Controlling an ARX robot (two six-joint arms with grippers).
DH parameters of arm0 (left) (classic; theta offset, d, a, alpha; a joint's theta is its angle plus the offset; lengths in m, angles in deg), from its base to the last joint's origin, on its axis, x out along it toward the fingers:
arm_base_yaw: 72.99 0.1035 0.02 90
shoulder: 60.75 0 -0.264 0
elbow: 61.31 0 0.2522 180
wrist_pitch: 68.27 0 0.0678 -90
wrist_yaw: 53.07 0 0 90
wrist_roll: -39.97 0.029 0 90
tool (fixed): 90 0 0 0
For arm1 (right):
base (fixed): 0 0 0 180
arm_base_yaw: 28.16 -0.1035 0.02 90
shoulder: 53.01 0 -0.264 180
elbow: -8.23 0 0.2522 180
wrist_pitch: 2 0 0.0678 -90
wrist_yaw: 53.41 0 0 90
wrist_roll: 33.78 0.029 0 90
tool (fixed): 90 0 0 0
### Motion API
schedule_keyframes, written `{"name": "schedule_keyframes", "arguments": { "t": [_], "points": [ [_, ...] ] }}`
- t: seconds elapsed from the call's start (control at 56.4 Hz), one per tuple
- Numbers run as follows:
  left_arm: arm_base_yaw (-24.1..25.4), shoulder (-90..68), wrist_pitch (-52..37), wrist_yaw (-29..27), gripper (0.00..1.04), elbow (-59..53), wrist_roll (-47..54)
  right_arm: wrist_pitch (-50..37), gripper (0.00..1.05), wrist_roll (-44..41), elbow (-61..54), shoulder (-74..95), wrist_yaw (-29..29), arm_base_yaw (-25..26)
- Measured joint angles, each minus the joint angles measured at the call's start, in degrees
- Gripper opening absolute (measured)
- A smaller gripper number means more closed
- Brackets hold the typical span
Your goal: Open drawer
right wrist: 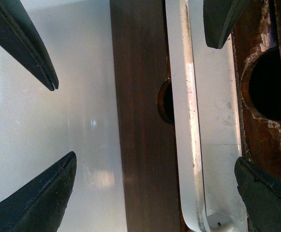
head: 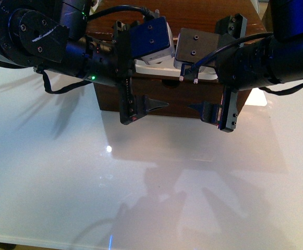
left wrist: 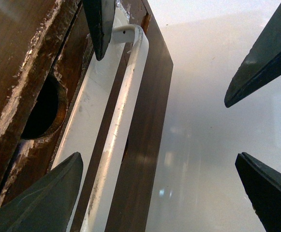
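- A glossy white tabletop filled the front view, carrying the arms' shadows and one small bright glint of light.
- A dark brown wooden cabinet stood at the middle of the tabletop's far edge.
- The drawer sat in the cabinet's face, above a plain lower front that bore only a small notch in its upper edge.
- The drawer's front was dark brown wood, streaked with whitish scratches and worn pale along its edges.
- A half-round notch was cut into its top edge and looked black inside.
- A wide white bar handle ran along the drawer's front. It was scuffed in places and curved in at its end, where a small hole showed.
- The left end effector was spread wide before the half of the cabinet nearer the tabletop's left edge. One finger lay in front of the drawer's wood and the other out over the tabletop, with the handle between them in the wrist view.
- The right end effector was likewise spread wide before the half nearer the tabletop's right edge, and the handle lay between its fingers too.
- Whether either end effector touched the handle could not be told.
- How far out the drawer stood could not be told either.
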Motion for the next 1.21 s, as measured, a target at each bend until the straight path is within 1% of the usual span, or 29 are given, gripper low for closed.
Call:
{"name": "schedule_keyframes", "arguments": {
  "t": [0.461, 0.833, 1.205],
  "points": [
    [0.00, -3.82, 4.98, -1.20, 0.96, 5.81, 1.55, 1.05, 0.96, -0.07, 1.07, 1.49, -1.20, 0.61],
    [0.09, -4.44, 9.14, -1.03, 0.96, 7.85, 4.09, 2.95, 0.96, -1.38, 3.50, 3.80, -1.18, 0.92],
    [0.09, -4.24, 8.09, -1.14, 0.96, 6.93, 5.27, 3.76, 0.96, -2.80, 4.20, 4.57, -1.18, 0.74]
  ]
}}
